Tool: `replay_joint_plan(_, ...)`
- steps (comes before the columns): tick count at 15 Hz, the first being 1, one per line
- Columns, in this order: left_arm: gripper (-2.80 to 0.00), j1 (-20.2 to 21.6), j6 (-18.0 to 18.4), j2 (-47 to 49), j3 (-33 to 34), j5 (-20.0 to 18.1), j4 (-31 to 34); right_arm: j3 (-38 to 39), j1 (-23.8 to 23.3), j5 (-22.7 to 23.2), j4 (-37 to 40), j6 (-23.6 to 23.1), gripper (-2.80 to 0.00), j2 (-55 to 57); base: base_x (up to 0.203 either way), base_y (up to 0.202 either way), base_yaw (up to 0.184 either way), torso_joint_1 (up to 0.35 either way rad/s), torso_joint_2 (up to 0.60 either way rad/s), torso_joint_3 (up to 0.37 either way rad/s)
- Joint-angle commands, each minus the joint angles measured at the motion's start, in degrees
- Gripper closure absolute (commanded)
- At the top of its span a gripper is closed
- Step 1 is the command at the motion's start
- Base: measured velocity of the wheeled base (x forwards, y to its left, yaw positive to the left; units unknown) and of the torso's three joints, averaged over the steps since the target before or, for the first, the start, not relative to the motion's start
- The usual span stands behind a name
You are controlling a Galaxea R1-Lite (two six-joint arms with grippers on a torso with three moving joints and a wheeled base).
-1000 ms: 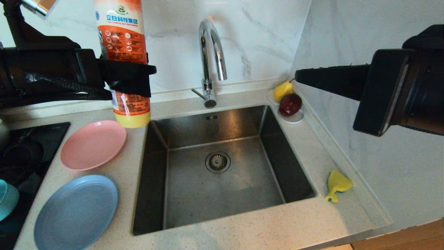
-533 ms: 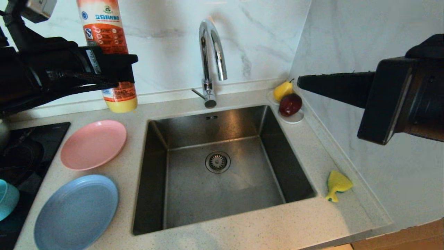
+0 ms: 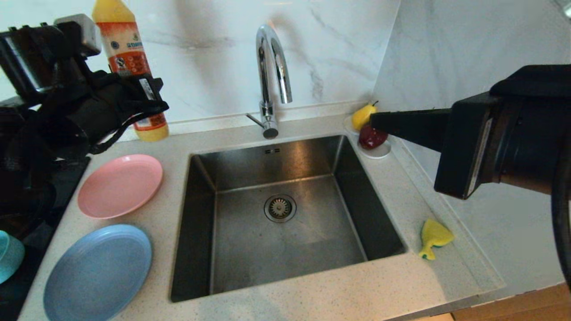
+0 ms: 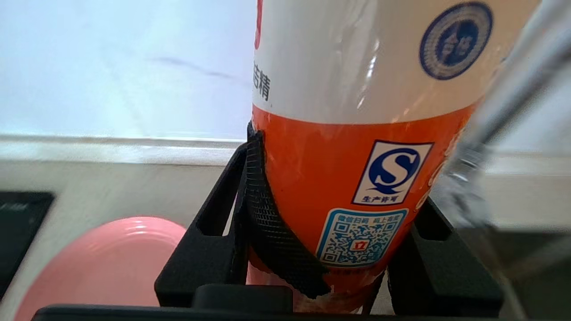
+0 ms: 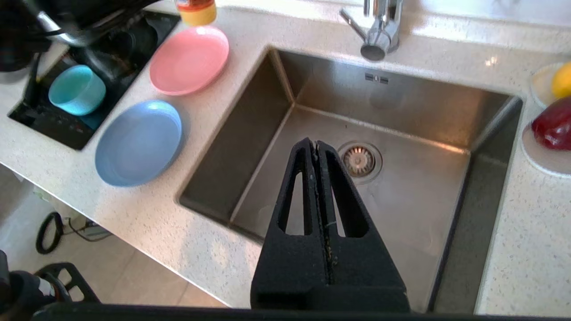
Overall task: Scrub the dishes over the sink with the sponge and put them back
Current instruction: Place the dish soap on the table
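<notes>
My left gripper (image 3: 149,104) (image 4: 339,196) is shut on the orange bottle (image 3: 134,67) (image 4: 357,169), which it holds in the air above the back left of the counter by the wall. The pink plate (image 3: 119,185) (image 5: 189,58) and the light-blue plate (image 3: 98,272) (image 5: 139,141) lie on the counter left of the sink (image 3: 250,249) (image 5: 401,214). The teal bowl (image 3: 6,256) (image 5: 76,89) sits on the black hob. The yellow sponge (image 3: 433,236) lies on the counter right of the sink. My right gripper (image 3: 379,122) (image 5: 316,145) hangs shut and empty above the sink's right side.
A chrome tap (image 3: 272,67) arches over the sink's back rim. A white saucer (image 3: 379,154) with a yellow pear (image 3: 362,116) and a red fruit (image 3: 370,137) stands at the back right corner. The black hob (image 3: 67,169) is at the far left. Marble walls close the back and right.
My left gripper has carried the bottle left and back, lowering it toward the counter by the wall. The right gripper has drifted slightly left and down.
</notes>
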Motion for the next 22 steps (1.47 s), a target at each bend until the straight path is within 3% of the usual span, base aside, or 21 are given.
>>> replay_joint_plan(1, 0.0, 0.0, 0.0, 6.5, 0.3, 4.1, -4.6, 0.8, -0.1, -0.1, 0.0, 0.8, 0.0, 0.5, 0.0, 0.0, 0.0, 0.0, 0.0, 0.0)
replay_joint_plan(7, 0.0, 0.0, 0.6, 18.5, -0.2, 13.6, -15.3, 0.2, -0.1, 0.0, -0.1, 1.3, 0.0, 1.6, 0.0, 0.0, 0.0, 0.0, 0.0, 0.0)
replay_joint_plan(11, 0.0, 1.0, 1.4, 25.3, -2.4, 16.0, -22.8, -0.5, -0.2, 0.0, -0.1, 1.4, 0.0, 2.4, 0.0, 0.0, 0.0, 0.0, 0.0, 0.0)
replay_joint_plan(17, 0.0, 4.2, 2.3, 32.7, -12.7, 18.1, -24.6, -1.3, -0.2, -0.1, 0.0, 2.5, 0.0, 2.5, 0.0, 0.0, 0.0, 0.0, 0.0, 0.0)
replay_joint_plan(22, 0.0, 4.7, 3.2, 38.2, -16.8, 18.6, -27.0, -1.8, -0.5, 0.0, 0.0, 2.5, 0.0, 2.7, 0.0, 0.0, 0.0, 0.0, 0.0, 0.0)
